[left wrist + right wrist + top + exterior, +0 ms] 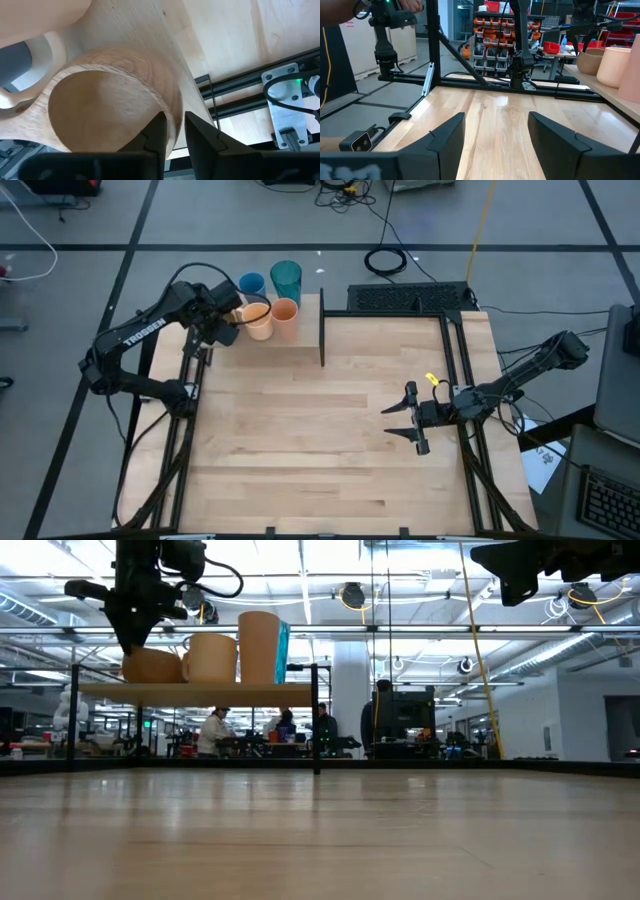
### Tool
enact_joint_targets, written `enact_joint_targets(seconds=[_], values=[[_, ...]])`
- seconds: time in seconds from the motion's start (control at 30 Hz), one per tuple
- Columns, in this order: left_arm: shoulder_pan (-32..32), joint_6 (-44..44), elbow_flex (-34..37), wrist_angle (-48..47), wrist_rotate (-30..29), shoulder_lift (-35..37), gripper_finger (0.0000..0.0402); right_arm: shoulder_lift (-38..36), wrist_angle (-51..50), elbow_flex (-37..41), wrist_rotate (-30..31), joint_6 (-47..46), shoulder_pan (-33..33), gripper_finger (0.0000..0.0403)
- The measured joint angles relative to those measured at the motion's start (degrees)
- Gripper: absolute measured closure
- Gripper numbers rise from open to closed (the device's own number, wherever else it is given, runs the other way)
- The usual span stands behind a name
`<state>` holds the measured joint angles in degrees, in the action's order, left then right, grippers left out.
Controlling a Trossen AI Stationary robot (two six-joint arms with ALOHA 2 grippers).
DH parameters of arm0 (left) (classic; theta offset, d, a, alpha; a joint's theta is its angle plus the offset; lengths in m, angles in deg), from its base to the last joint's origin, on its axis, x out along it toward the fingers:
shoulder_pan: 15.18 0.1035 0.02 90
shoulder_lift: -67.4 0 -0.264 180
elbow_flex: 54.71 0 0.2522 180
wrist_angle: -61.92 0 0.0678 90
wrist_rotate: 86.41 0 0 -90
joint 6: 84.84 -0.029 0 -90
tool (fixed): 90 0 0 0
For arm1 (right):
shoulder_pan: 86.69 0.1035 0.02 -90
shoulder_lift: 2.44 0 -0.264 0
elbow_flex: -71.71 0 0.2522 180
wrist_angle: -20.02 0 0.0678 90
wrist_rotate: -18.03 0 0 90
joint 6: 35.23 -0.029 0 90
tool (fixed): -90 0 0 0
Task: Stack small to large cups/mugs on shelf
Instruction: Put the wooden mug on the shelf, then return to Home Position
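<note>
High view has the left gripper (228, 320) at the shelf's (300, 350) left end, part open astride the tan mug's (250, 313) rim; the left wrist view shows one finger inside the mug (100, 115) and one outside. Just beside it stand the peach mug (259, 326) and orange cup (284, 311), with the blue cup (251, 283) and teal tumbler (286, 278) behind. Right gripper (412, 418) hovers over the table's (300, 450) right side, fingers spread, holding nothing

tan mug (100, 115): bare wood, visible grain, matt
peach mug (259, 322): smooth, matt
teal tumbler (286, 279): translucent plastic, glossy
shelf (200, 691): light wood, black metal frame
surface (320, 440): pale wood planks, faint sheen
</note>
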<state>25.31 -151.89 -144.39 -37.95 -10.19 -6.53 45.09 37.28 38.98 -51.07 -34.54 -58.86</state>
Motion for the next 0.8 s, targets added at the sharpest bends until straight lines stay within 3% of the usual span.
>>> enact_joint_targets(seconds=[0.5, 0.8], values=[[-0.02, 3.81, -0.02, 0.65, -2.49, 0.02, 0.0329, 0.0, 0.0, 0.0, -0.02, 0.0, 0.0, 0.0195], [-0.02, 6.32, -0.02, 0.7, -3.35, 0.07, 0.0268, 0.0, 0.0, 0.0, -0.02, 0.0, 0.01, 0.0195]])
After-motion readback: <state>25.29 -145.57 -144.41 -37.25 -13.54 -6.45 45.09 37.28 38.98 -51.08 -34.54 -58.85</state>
